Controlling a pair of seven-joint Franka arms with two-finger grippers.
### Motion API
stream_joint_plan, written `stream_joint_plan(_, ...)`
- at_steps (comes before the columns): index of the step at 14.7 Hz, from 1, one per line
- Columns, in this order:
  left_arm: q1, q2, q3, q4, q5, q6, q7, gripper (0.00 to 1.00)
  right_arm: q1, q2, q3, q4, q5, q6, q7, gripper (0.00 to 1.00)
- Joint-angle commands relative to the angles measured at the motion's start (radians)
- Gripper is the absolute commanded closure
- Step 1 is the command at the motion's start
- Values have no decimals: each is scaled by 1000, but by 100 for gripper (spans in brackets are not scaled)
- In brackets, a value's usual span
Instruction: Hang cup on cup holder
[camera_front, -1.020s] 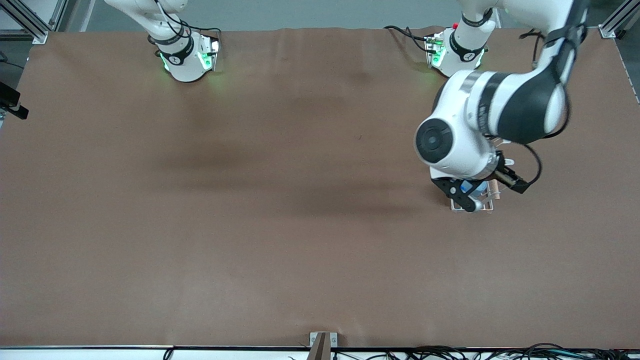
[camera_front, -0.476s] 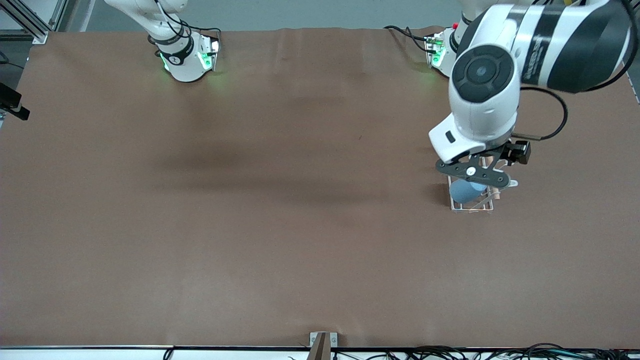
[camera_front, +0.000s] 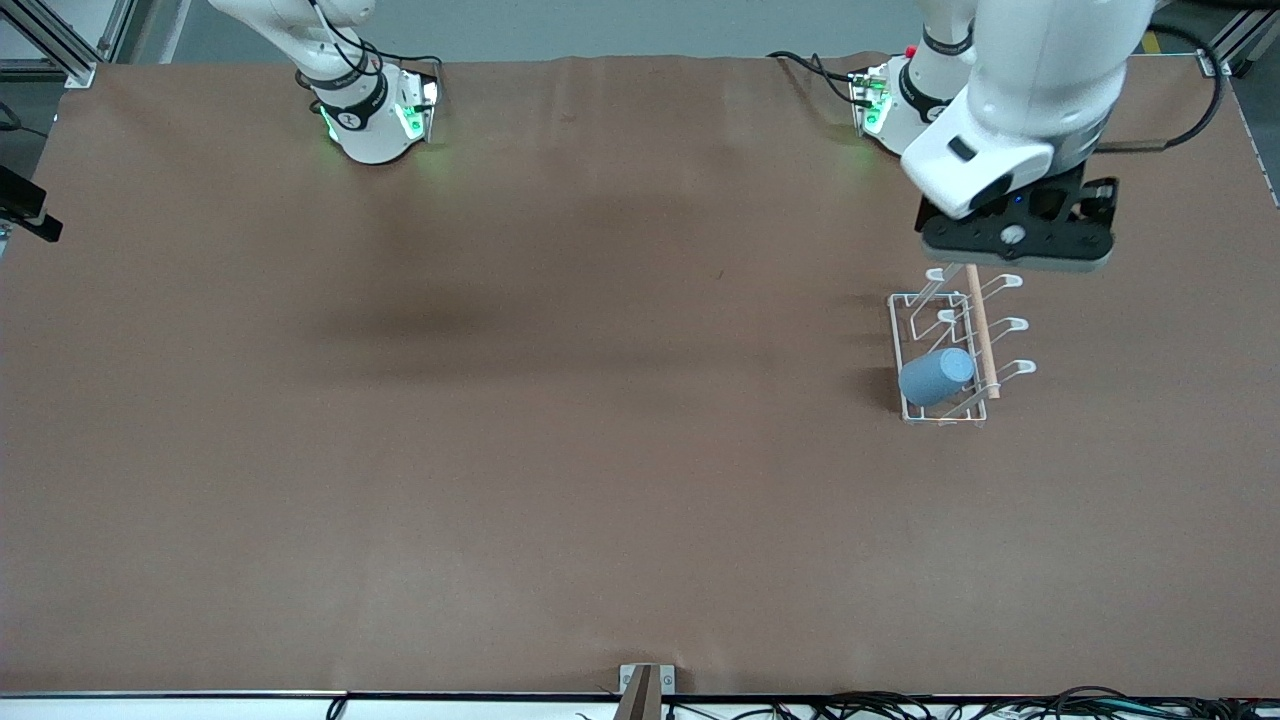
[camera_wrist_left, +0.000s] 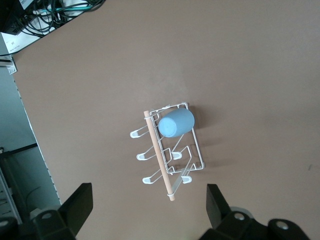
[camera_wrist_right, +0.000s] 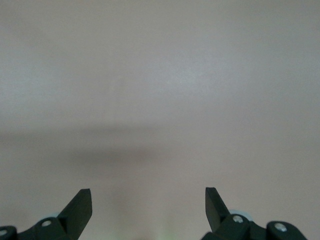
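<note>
A brown cloth covers the whole surface, with cables along its edge nearest the front camera and the two arm bases along the farthest edge. The cup now sits tipped on a prong of the cup holder, at the rack's end nearest the front camera, well in from the surface's edges on the left arm's half. In the left wrist view the cup shows its closed base, its mouth slid over a prong of the cup holder beside the wooden dowel. A second ago the left gripper was down at the cup; it has since let go and lifted away, and now hangs over the rack's end closest to the arm bases, jaws wide and empty. That suggests the hanging is done and the arm is retreating. The right gripper waits out of the front view, jaws wide, holding nothing. No readable writing or brand shows anywhere.
</note>
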Motion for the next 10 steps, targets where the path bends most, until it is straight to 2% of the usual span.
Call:
stream_joint_plan(1, 61, -29, 3, -14, -70, 5, -10, 0, -20, -16, 15, -20, 26, 11, 16, 0)
stream_joint_plan(4, 213, -52, 7, -23, -305, 32, -1, 0, -22, -14, 14, -20, 30, 11, 14, 0)
stream_joint_plan(7, 204, -152, 81, -137, -341, 90, 2, 0, -22, -16, 14, -20, 31, 13, 14, 0)
stream_joint_plan(10, 189, -189, 138, -198, -344, 92, 2, 0, -22, -14, 14, -20, 31, 13, 16, 0)
